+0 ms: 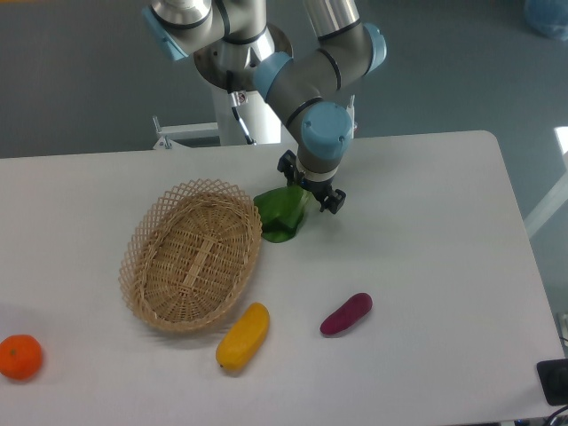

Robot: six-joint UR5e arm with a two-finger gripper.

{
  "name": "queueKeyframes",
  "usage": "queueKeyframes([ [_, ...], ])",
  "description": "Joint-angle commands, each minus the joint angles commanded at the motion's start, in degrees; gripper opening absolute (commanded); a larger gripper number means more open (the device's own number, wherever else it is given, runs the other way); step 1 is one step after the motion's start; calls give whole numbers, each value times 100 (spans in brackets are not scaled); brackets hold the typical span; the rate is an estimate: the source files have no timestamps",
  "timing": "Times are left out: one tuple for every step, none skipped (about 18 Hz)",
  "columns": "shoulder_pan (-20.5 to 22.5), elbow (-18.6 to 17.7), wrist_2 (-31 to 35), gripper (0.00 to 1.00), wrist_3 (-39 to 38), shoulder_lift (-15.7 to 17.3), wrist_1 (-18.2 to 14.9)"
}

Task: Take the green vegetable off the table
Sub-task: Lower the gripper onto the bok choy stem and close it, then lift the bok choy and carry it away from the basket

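Note:
The green vegetable (282,213) is a small bok choy with dark floppy leaves and a pale end. It lies on the white table (426,266) just right of the wicker basket's rim. My gripper (310,186) is low over the vegetable's upper right end. Its black fingers (333,202) stand apart on either side of the leaves, so it looks open. The fingertips are partly hidden by the wrist and the leaves. I cannot tell whether they touch the vegetable.
A wicker basket (142,266) sits left of the vegetable, touching or nearly touching it. A yellow oblong fruit (242,336) and a purple oblong vegetable (346,313) lie nearer the front. An orange (19,357) is at the front left.

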Motion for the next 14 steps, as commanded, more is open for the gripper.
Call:
queueKeyframes([
  [0,9,-9,33,17,0,0],
  [0,18,-9,18,18,-9,0],
  [0,35,-9,7,26,-17,0],
  [0,70,-9,3,26,-18,0],
  [9,140,0,3,26,-18,-17],
  [9,228,9,3,26,-9,-70],
  [9,290,9,3,26,9,-96],
  [17,334,9,3,35,35,-114],
  [35,395,9,3,35,53,-149],
  [35,491,9,3,44,61,-202],
  [44,640,9,3,44,62,-289],
  [44,816,9,3,44,53,-394],
  [44,1009,9,3,44,35,-474],
  [53,1194,0,3,53,35,-553],
])
